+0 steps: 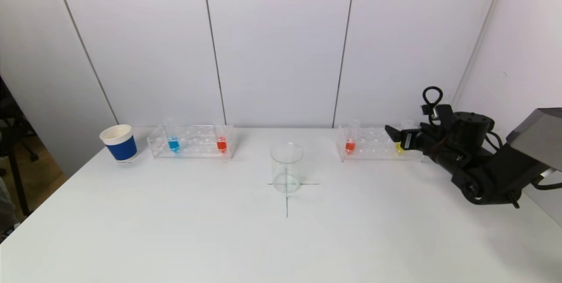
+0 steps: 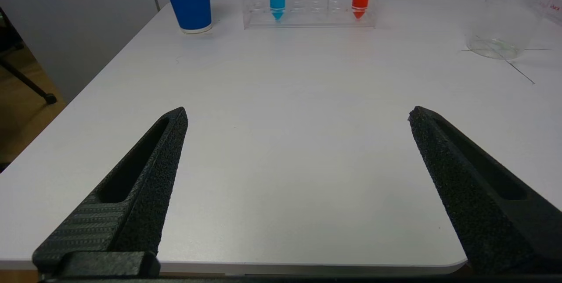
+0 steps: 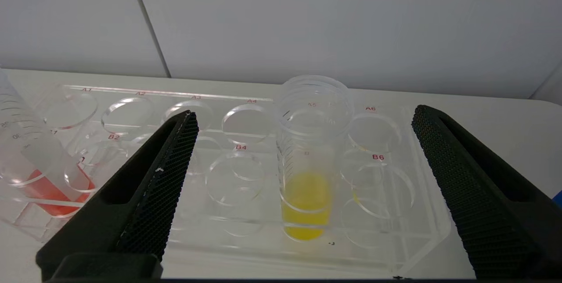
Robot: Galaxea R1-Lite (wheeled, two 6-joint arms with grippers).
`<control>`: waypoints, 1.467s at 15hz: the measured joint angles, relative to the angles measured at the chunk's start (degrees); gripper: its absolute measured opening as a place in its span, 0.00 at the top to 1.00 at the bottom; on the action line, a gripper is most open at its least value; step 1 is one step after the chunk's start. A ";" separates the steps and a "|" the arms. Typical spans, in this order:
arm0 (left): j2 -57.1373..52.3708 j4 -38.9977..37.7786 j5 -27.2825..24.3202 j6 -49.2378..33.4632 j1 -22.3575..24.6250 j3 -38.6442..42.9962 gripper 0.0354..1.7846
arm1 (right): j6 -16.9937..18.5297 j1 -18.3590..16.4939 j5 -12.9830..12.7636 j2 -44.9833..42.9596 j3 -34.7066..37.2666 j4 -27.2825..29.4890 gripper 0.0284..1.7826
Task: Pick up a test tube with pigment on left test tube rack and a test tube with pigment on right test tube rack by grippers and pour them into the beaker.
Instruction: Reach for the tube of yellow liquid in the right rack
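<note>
Now the right gripper (image 3: 303, 116), jaws spread wide and holding nothing, faces the yellow tube (image 3: 307, 177) standing between its fingers just ahead in the right rack (image 3: 421, 230). Best advance straight, centred, then close gently below the rim.

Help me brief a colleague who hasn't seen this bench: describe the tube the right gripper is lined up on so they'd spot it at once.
Start at the clear right test tube rack, right of the glass beaker. At the rack's right end, between the open right gripper's fingers, stands the yellow tube. The rack's only other tube, the red tube, stands at the left end.
</note>
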 joint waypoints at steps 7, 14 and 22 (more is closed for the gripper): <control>0.00 0.00 -0.02 0.00 -0.02 0.00 0.01 | -0.02 -0.18 0.00 1.40 -1.76 0.05 0.01; 0.00 0.00 0.00 0.00 0.00 0.02 0.01 | -0.02 -0.16 -0.12 2.54 -2.61 -0.37 0.01; 0.00 0.00 0.00 0.02 0.00 0.00 0.01 | 0.05 -0.11 -0.84 3.45 -3.16 -0.87 0.01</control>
